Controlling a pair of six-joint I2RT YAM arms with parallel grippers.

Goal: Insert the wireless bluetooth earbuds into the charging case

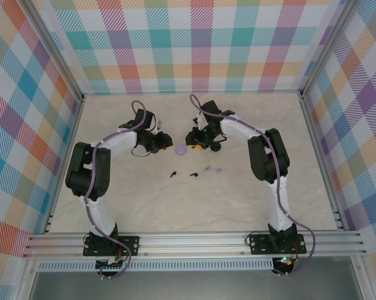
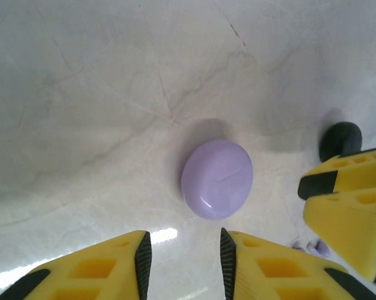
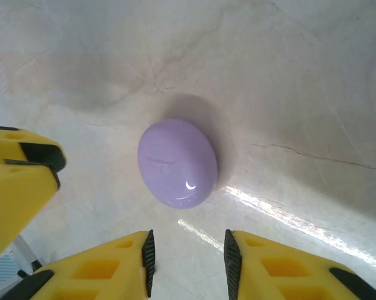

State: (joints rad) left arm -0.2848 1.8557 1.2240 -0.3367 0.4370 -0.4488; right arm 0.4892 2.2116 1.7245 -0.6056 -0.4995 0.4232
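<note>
A closed, rounded lilac charging case (image 1: 181, 149) lies on the marbled table between my two grippers. In the left wrist view the case (image 2: 217, 179) sits just beyond my left gripper (image 2: 185, 240), whose jaws stand apart with nothing between them. My right gripper (image 3: 189, 240) faces the case (image 3: 177, 164) from the other side, also open and holding nothing. Two black earbuds (image 1: 173, 173) (image 1: 193, 174) and two pale lilac earbuds (image 1: 207, 169) (image 1: 218, 169) lie loose on the table nearer the arm bases.
A round black case (image 1: 217, 147) rests by the right gripper and shows at the edge of the left wrist view (image 2: 341, 140). Checked walls enclose the table (image 1: 194, 206) on three sides.
</note>
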